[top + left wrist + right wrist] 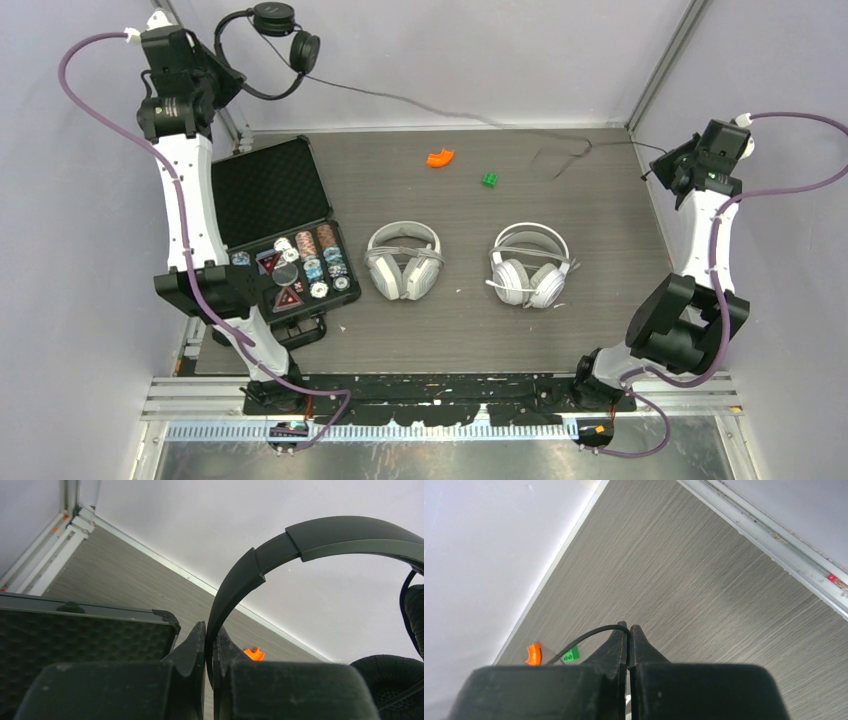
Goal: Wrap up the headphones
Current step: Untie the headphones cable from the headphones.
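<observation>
Left gripper (211,630): raised above the far-left corner of the desk (600,260), fingers drawn to a narrow slit and clamped on the headband of the black headset (310,535), which hangs in the air against the back wall with its round ear pads off to the gripper's right. Right gripper (629,628): held over the right edge near the far-right corner, fingers pressed all but together, pinching the black cable (589,636) at their tips. The cable runs from the headset along the far edge, drops to a loose loop on the desk near the far-right corner, then reaches the right fingers. Pale grey headset (388,272): flat at mid-desk, ear cups toward the near edge. White headset (515,280): flat just to its right, the two apart, its white cable gathered around the cups. Orange piece (440,158) and green block (490,179): near the far edge, close together, not touching. Open black case (265,195): along the left edge, lid laid back, poker chips (312,262) in its near half
</observation>
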{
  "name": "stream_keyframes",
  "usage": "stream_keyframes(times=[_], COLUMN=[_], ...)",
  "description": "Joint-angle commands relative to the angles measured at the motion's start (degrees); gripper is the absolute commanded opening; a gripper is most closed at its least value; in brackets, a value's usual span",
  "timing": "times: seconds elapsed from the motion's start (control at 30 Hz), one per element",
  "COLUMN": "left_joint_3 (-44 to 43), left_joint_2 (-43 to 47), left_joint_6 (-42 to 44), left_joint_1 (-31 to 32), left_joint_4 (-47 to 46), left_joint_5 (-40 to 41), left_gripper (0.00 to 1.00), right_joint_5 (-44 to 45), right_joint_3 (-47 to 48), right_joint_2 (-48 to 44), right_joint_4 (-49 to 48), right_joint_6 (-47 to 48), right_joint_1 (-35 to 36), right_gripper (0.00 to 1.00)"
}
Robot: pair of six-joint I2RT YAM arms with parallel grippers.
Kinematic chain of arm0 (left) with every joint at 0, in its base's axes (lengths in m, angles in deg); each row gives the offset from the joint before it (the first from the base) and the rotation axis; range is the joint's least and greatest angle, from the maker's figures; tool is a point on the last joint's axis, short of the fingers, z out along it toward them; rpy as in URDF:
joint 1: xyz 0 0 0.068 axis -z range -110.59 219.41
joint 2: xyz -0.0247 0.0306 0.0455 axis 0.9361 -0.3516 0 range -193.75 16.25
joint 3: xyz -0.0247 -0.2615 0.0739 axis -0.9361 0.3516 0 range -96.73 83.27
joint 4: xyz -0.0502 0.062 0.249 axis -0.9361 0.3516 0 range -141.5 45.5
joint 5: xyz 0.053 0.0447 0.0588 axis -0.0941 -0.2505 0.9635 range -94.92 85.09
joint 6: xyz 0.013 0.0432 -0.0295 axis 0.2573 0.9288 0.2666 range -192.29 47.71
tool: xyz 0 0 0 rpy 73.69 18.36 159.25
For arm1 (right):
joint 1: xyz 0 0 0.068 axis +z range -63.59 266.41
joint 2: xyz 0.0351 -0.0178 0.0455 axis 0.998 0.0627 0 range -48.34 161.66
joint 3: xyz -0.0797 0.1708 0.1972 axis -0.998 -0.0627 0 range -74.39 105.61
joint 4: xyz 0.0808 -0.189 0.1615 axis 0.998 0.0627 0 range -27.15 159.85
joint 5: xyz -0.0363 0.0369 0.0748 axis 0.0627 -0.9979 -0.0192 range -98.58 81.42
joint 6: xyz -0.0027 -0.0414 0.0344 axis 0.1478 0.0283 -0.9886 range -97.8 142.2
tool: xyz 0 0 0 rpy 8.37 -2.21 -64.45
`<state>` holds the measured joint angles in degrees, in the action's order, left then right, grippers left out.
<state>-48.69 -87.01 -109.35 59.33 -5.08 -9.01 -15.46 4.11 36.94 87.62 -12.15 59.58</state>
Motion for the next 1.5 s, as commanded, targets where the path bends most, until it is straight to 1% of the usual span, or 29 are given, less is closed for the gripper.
stream_keyframes(times=[0.0,0.2,0.33,0.43,0.6,0.73,1.03,1.23,1.47], left_joint_3=[-3.51,-2.83,-2.79,-2.61,-1.21,-0.84,-1.28,-1.02,-1.34], left_joint_2=[1.31,0.85,0.19,-0.30,0.09,0.17,-1.18,-2.01,-3.09], left_joint_6=[1.70,2.58,3.61,3.66,3.07,2.71,0.75,0.66,0.91], left_joint_1=[-2.12,-5.10,-6.28,-7.80,-11.17,-13.16,-17.46,-18.84,-20.04], left_joint_4=[-1.68,-1.59,-1.59,-1.61,-2.55,-3.11,-4.38,-4.47,-4.74], left_joint_5=[2.77,3.26,3.27,2.69,0.72,-0.26,-2.10,-2.87,-3.12], left_gripper=[0.00,0.00,0.00,0.00,0.00,0.00,0.00,0.00,0.00], right_joint_5=[3.74,6.62,12.40,18.76,29.51,35.33,41.58,46.48,48.75], right_joint_3=[4.39,6.61,10.16,12.67,11.18,11.44,18.10,20.17,23.36], right_joint_2=[0.15,-2.30,-5.60,-7.70,-11.87,-13.33,-11.76,-10.66,-9.03], right_joint_4=[1.82,1.93,2.09,3.27,2.38,2.68,4.32,5.40,8.20], right_joint_6=[1.82,4.03,7.81,10.24,12.74,13.72,16.71,19.19,19.89], right_joint_1=[-0.33,-0.03,0.63,0.64,0.41,-0.98,-3.57,-6.20,-8.45], right_gripper=[0.00,0.00,0.00,0.00,0.00,0.00,0.00,0.00,0.00])
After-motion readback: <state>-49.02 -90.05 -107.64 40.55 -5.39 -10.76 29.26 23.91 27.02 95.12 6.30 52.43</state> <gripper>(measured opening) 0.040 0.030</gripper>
